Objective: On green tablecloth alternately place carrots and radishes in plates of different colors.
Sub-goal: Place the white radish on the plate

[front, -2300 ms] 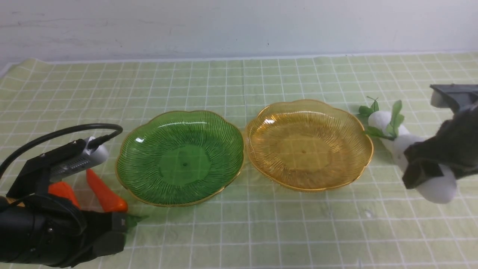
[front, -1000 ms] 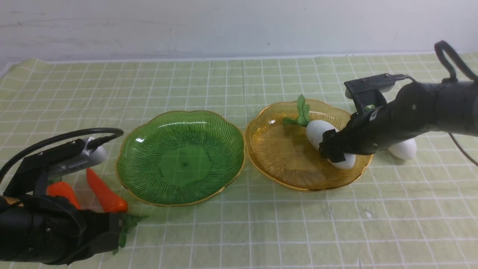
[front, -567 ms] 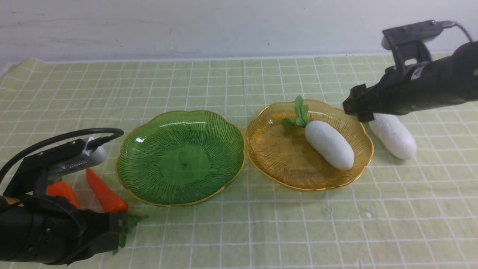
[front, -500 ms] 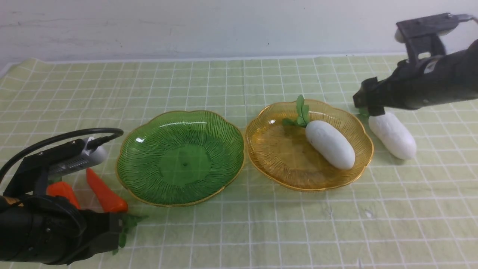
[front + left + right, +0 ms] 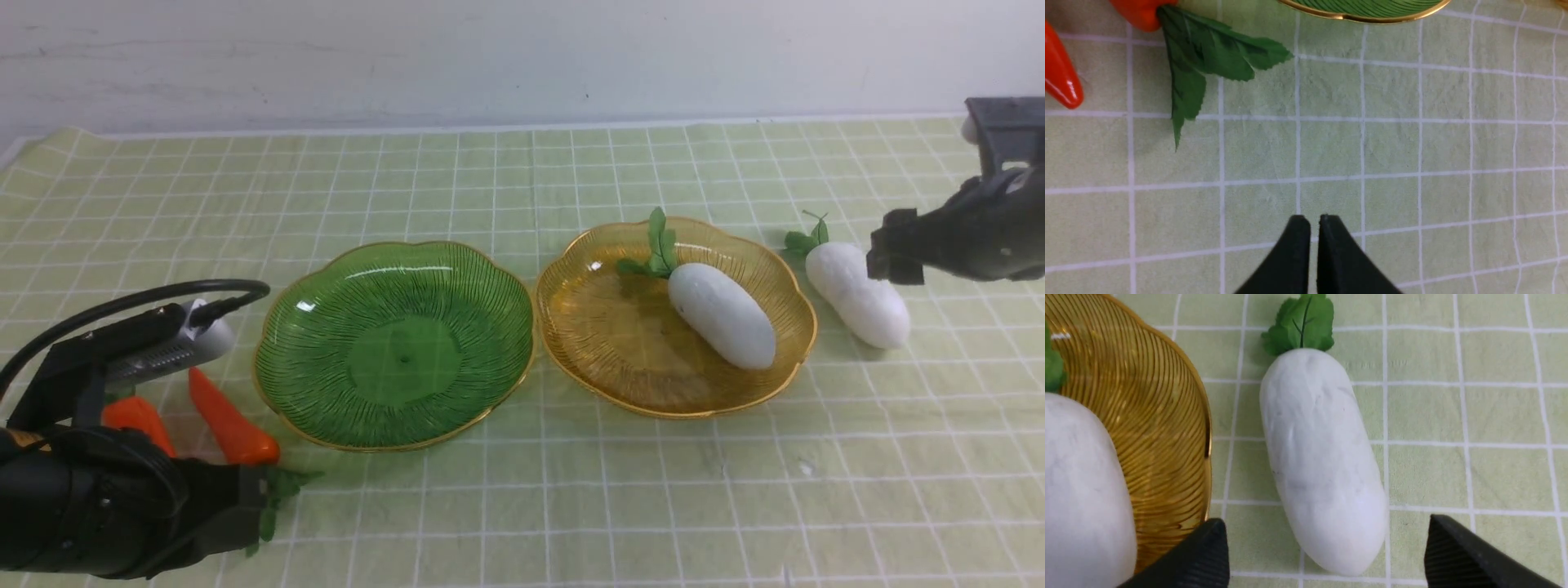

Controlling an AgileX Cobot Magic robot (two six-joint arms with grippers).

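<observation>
On the green tablecloth [image 5: 522, 188] a green plate [image 5: 392, 359] lies empty beside an amber plate [image 5: 612, 327]. One white radish [image 5: 721, 314] rests in the amber plate. The other radish [image 5: 857, 294] [image 5: 1318, 457] lies on the cloth just right of that plate [image 5: 1159, 416]. My right gripper [image 5: 894, 257] [image 5: 1327, 531] hovers open over this radish's rounded end, its jaws apart on either side and holding nothing. Two orange carrots [image 5: 233, 420] [image 5: 135, 412] lie left of the green plate. My left gripper [image 5: 249, 510] [image 5: 1314, 218] is shut and empty, just short of one carrot's leaves [image 5: 1208, 57].
A pale wall runs along the table's far edge. In the left wrist view, the green plate's gold rim [image 5: 1363, 10] and a carrot tip [image 5: 1059, 77] show beyond the shut fingers. Bare cloth lies in front of both plates.
My right gripper let go of a radish in the amber plate, rose, and swung right over the second radish on the cloth. The left arm has not moved.
</observation>
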